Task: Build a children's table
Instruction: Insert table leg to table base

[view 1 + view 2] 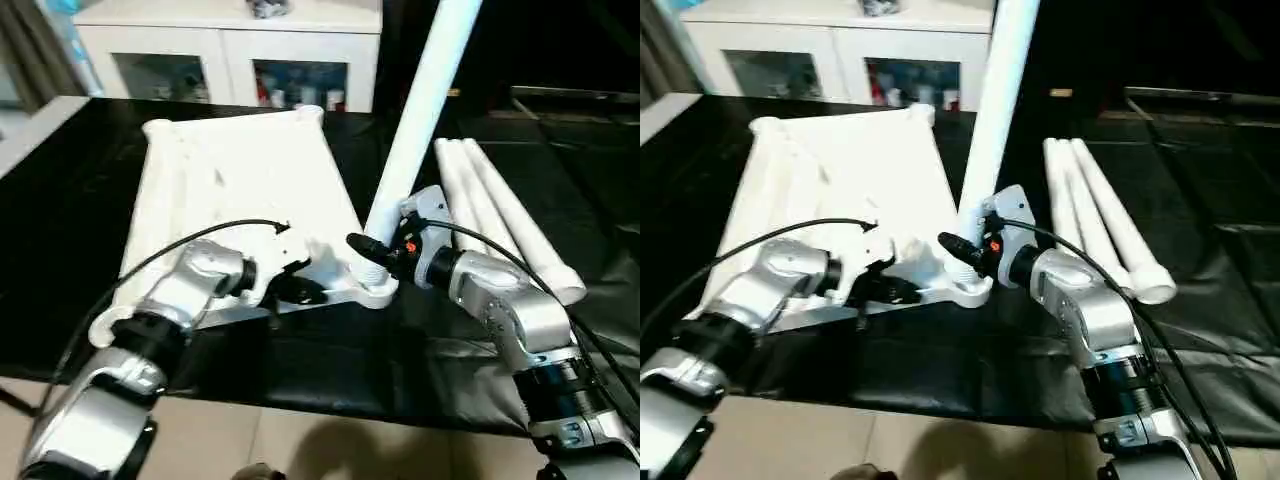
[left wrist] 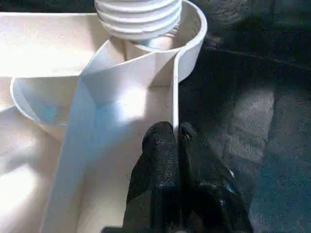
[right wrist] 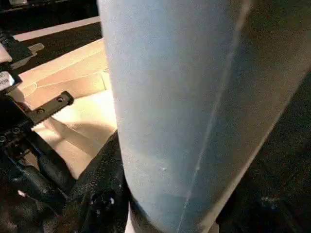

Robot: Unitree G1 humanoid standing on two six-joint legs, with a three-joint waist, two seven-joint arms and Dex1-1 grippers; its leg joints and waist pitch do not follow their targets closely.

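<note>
The white tabletop (image 1: 240, 190) lies underside up on the black-covered bench. One white leg (image 1: 420, 110) stands tilted in the near right corner socket (image 1: 375, 290), its threaded end (image 2: 138, 19) sitting in the socket's cup. My right gripper (image 1: 372, 250) is shut around this leg just above the socket, and the tube (image 3: 194, 97) passes close in front of the right wrist camera. My left gripper (image 2: 174, 133) is shut on the tabletop's thin side rim (image 2: 176, 92), a short way from that same socket. Three more legs (image 1: 500, 210) lie side by side to the right.
A white glass-door cabinet (image 1: 230, 50) stands behind the bench. The bench's front edge (image 1: 330, 405) runs just below my forearms, with tiled floor beneath. Black cables loop over both arms.
</note>
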